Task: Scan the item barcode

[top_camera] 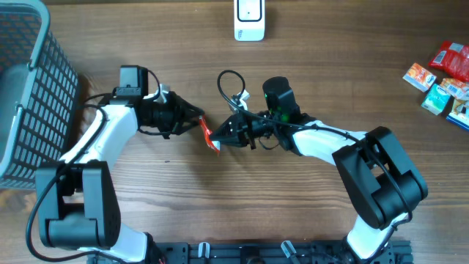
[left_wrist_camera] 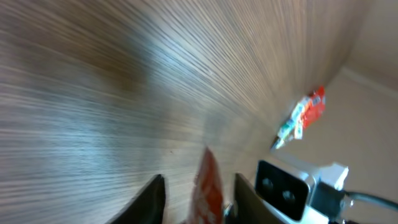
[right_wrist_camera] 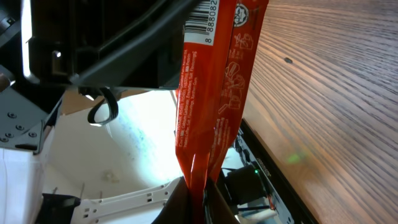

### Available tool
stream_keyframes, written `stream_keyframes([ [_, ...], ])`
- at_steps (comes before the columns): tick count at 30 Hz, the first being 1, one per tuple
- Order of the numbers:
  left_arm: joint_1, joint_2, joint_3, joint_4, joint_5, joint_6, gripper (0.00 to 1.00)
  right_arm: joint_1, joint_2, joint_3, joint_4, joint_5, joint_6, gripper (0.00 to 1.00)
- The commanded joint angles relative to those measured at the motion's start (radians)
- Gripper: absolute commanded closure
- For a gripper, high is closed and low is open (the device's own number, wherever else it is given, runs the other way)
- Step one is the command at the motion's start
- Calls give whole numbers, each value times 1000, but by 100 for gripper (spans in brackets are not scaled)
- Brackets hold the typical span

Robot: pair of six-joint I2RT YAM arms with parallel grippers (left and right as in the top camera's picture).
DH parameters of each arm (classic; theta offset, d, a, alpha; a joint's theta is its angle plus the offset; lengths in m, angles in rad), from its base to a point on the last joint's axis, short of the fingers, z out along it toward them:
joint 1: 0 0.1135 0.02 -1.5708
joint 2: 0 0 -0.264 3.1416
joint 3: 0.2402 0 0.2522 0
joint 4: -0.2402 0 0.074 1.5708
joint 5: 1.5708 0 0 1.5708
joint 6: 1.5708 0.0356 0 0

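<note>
Right gripper (right_wrist_camera: pixel 198 198): I see it clamped on one end of the red packet (right_wrist_camera: pixel 211 93).
Left gripper (left_wrist_camera: pixel 199 198): fingers apart, flanking the packet's other end, gaps showing.
Packet position: mid-table (top_camera: pixel 293 213), bridging both grippers.
Barcode (right_wrist_camera: pixel 202 22): at the end away from the right gripper.

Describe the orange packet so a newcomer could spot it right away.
Look to the middle of the wooden table, nearer the robot than the white device at the far edge. Clamped in the right gripper is the orange packet, seen edge-on from above, with a barcode on it. Unlike the loose snack packets at the table's right edge, it is the only one in a grip.
</note>
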Motion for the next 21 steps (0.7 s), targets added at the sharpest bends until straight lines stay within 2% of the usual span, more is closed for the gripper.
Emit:
stream_keyframes([
  [1, -26, 2, -3, 35, 73, 2, 80, 2, -24, 3, 14, 8, 33, 95],
  [4, -26, 2, -3, 50, 77, -7, 66, 2, -24, 3, 14, 5, 35, 95],
  [5, -26, 2, -3, 53, 77, -14, 68, 2, -24, 3, 14, 4, 37, 95],
  [7, -26, 2, -3, 61, 77, -24, 78, 2, -24, 3, 14, 1, 36, 95],
  [9, -26, 2, -3, 71, 77, -27, 96, 2, -24, 3, 14, 1, 35, 95],
  [10, -26, 2, -3, 71, 77, -28, 96, 2, -24, 3, 14, 1, 31, 94],
  [11, -26, 2, -3, 71, 77, -30, 96, 2, -24, 3, 18, 0, 22, 89],
  [13, -26, 2, -3, 70, 72, -30, 96, 2, -24, 3, 39, -2, -20, 71],
  [17, -23, 2, -2, 62, 19, -45, 96, 2, -24, 3, 39, 43, -84, 53],
  [21, -13, -19, 12, -16, -129, -71, 96, 1, -24, 3, 16, 153, -132, 39],
])
